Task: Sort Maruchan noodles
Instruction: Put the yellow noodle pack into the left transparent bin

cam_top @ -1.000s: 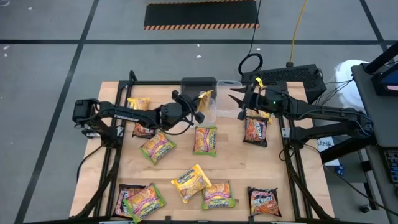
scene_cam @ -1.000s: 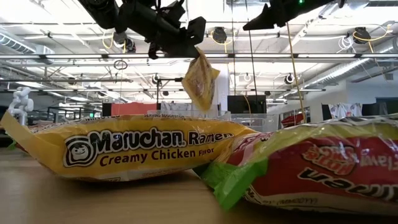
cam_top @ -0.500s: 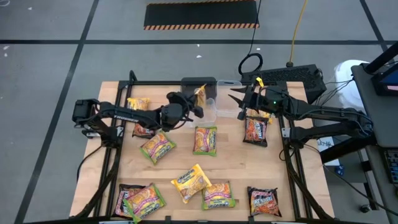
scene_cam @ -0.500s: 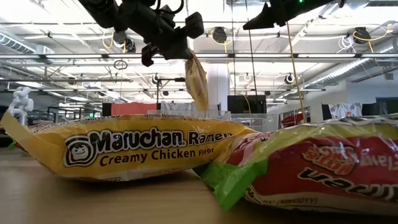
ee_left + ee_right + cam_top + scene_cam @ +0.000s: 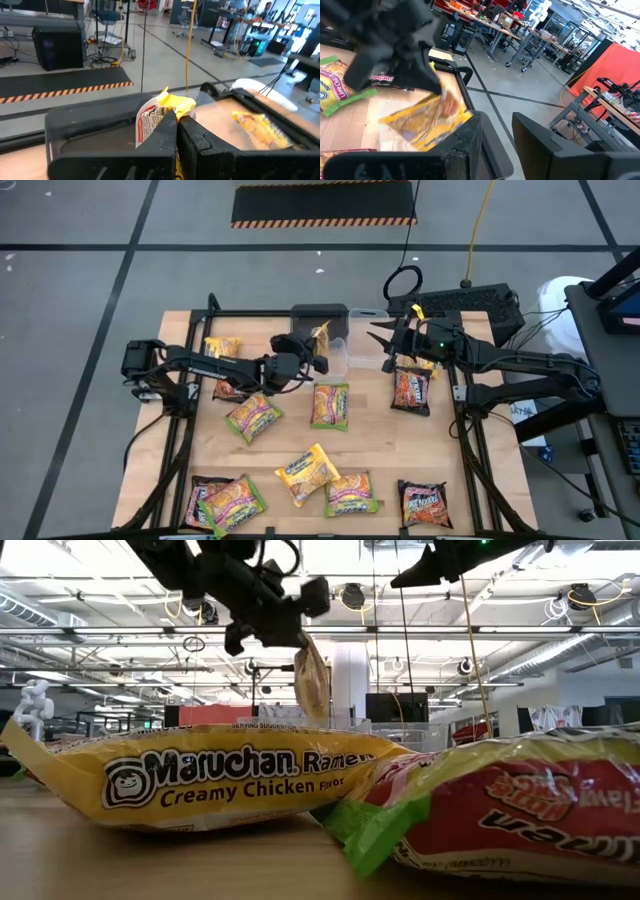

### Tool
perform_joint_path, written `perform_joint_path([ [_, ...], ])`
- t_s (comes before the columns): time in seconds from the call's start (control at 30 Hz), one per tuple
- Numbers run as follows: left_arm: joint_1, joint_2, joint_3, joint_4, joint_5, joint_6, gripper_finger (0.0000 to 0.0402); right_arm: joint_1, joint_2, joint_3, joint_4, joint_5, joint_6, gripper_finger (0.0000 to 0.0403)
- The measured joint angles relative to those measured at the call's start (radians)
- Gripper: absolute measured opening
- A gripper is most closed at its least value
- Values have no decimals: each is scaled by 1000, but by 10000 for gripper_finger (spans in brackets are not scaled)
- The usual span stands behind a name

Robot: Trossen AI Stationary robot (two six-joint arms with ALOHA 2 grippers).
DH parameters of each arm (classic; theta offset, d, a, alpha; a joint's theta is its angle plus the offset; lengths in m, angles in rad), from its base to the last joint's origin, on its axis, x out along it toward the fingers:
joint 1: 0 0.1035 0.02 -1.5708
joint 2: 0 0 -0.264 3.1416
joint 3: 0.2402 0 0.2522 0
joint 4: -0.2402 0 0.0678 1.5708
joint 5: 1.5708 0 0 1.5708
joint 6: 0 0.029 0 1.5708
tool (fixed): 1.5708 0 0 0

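Left claw [image 5: 316, 352]: clamped shut on a yellow crinkly plastic Maruchan ramen packet [image 5: 322, 335], held in the air at the far middle of the desk, over the edge of the dark grey box [image 5: 318, 313] and beside the clear plastic tub [image 5: 337, 352]
Held yellow packet: hangs on edge from the left claw; in the low view [image 5: 311, 675] it dangles well above the packets lying on the desk; in the left wrist view [image 5: 162, 107] its crumpled top sticks up between the two dark fingers [image 5: 197, 137], with the dark box just beyond
Right claw [image 5: 384, 340]: fingers spread apart and holding nothing, hovering at the far right part of the desk, next to the clear tub and above the far end of a dark brown-black packet with red print [image 5: 411, 390]
Wooden desk [image 5: 370, 440]: light wood top carrying the loose packets
Near the left arm: a yellow packet [image 5: 222, 346] at the far left, a dark packet [image 5: 231, 390] partly under the arm, a green-edged packet [image 5: 253, 418] just nearer
Centre: a green-edged packet with orange middle [image 5: 330, 405] near the held one; a yellow packet [image 5: 306, 471] lying aslant toward the near edge, touching a green-edged packet [image 5: 350, 493]
Near left corner: a green-edged packet overlapping a dark packet
Near right corner: another dark packet with red [image 5: 423, 504]
Low view foreground: a yellow Creamy Chicken packet [image 5: 200, 785] lies flat, touching a red packet with green edge [image 5: 500, 815]
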Motion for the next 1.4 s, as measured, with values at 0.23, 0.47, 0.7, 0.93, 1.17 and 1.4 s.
perform_joint_path([
  [0.23,2,72,-1,77,2,43,0,0,0,0,0,-11,0,105],
  [0.47,22,112,0,169,2,106,0,0,0,0,0,-11,0,105],
  [0.7,55,135,0,188,0,104,1,0,0,0,0,-12,0,105],
  [0.93,76,153,18,222,1,148,1,0,0,0,0,-12,0,105],
  [1.17,76,240,145,228,2,284,1,0,0,0,0,-12,-1,105],
  [1.4,70,366,333,115,34,393,1,0,0,0,-2,-13,-1,105],
])
